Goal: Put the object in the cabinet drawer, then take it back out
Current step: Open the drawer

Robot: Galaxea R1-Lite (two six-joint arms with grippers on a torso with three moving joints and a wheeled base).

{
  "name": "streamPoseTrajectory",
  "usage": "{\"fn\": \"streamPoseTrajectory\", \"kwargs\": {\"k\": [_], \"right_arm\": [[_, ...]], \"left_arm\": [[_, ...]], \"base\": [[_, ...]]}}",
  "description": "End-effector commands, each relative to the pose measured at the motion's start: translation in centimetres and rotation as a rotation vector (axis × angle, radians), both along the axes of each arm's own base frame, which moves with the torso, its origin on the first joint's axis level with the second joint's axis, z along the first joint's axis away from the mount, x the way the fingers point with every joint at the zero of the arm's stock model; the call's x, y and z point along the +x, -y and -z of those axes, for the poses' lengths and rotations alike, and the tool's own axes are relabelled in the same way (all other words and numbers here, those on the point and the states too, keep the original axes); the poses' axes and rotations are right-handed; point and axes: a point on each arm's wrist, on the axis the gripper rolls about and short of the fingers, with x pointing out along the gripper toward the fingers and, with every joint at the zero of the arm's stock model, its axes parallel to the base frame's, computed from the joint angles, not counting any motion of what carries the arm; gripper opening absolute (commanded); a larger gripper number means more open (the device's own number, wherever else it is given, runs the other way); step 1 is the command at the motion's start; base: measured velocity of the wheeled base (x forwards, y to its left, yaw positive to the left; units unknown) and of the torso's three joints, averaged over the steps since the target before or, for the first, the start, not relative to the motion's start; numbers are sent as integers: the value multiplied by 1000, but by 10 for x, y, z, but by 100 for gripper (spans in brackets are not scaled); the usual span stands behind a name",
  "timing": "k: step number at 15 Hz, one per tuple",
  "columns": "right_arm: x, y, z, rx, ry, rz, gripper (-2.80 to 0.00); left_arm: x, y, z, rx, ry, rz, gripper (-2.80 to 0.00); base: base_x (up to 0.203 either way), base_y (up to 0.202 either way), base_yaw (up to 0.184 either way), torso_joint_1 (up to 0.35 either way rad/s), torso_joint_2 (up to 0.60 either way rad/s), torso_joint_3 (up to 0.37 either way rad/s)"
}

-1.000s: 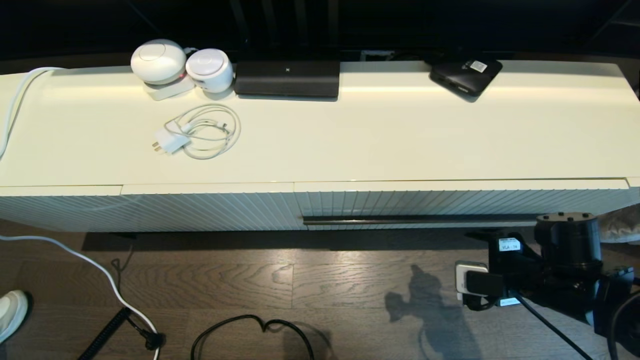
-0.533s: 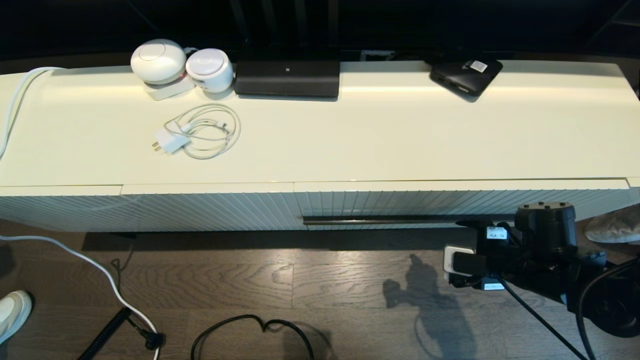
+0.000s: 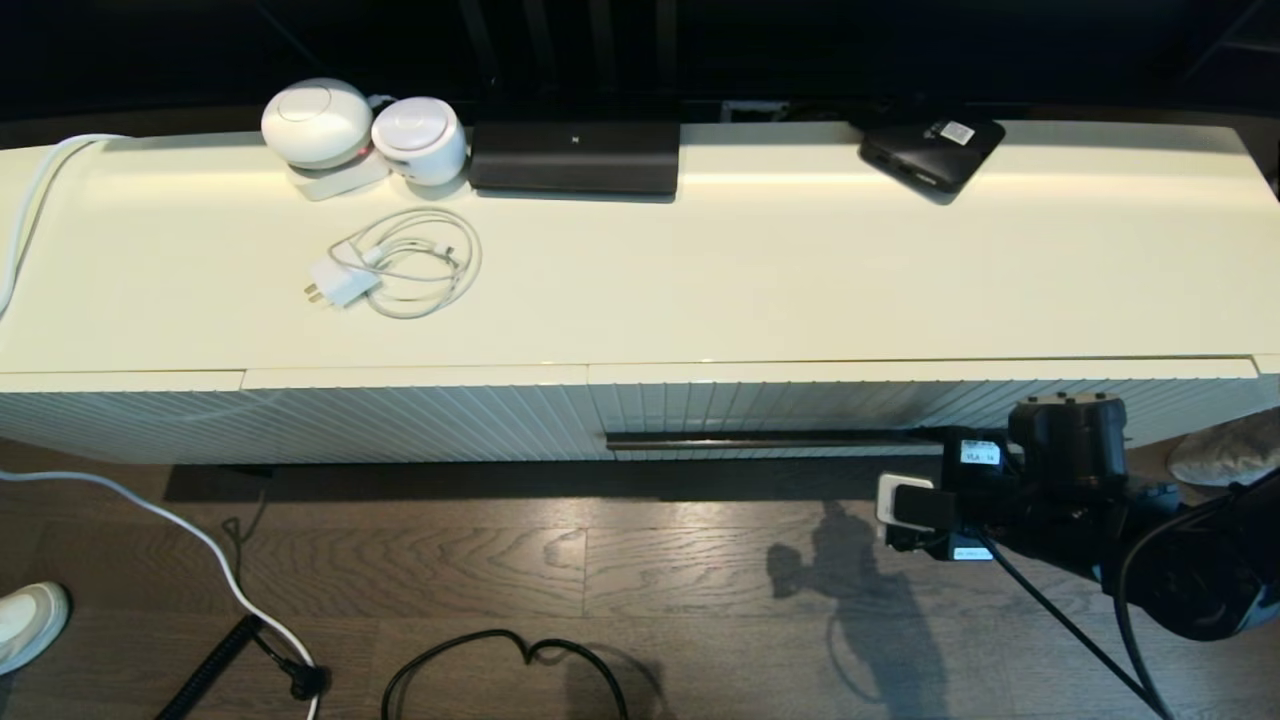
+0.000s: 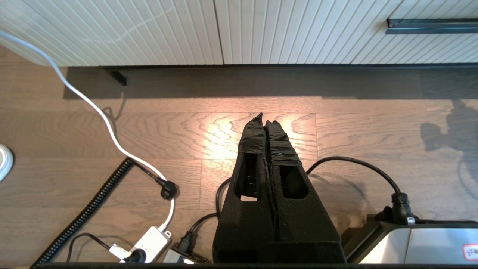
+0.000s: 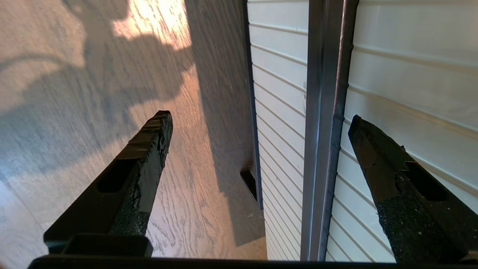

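Observation:
The cabinet drawer (image 3: pixel 900 403) is pushed in flush, its cream ribbed front carrying a long dark handle bar (image 3: pixel 760 439). My right arm (image 3: pixel 1065 450) sits at the bar's right end. In the right wrist view my right gripper (image 5: pixel 258 116) is open and straddles the handle bar (image 5: pixel 325 112): one finger lies over the ribbed drawer front (image 5: pixel 403 74), the other over the floor, neither touching the bar. My left gripper (image 4: pixel 266 117) is shut on nothing, parked over the wooden floor. The black folding umbrella is out of view.
The cabinet top holds two white round devices (image 3: pixel 318 125), a coiled white charger (image 3: pixel 400 265), a flat black unit (image 3: pixel 575 155) and a small black box with a white label (image 3: pixel 932 150). Cables (image 3: pixel 500 650) and a power strip (image 4: pixel 149 243) lie on the floor.
My right arm has moved left and toward the cabinet, from over the floor up to the right end of the handle bar. Everything else is still.

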Motion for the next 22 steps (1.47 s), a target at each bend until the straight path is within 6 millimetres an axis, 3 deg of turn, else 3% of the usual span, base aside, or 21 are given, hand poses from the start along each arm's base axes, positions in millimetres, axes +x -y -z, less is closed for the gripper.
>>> {"fn": "streamPoseTrajectory", "kwargs": {"k": [1, 8, 22], "right_arm": [[9, 0, 6, -5, -6, 2, 0], [20, -3, 8, 5, 1, 6, 0], [-9, 1, 22, -13, -84, -3, 0]], "left_arm": [[0, 0, 0, 0, 1, 0, -280], [0, 0, 0, 0, 2, 0, -280], [0, 0, 0, 0, 2, 0, -280]], "base": [[0, 0, 0, 0, 0, 0], [0, 0, 0, 0, 0, 0], [0, 0, 0, 0, 0, 0]]}}
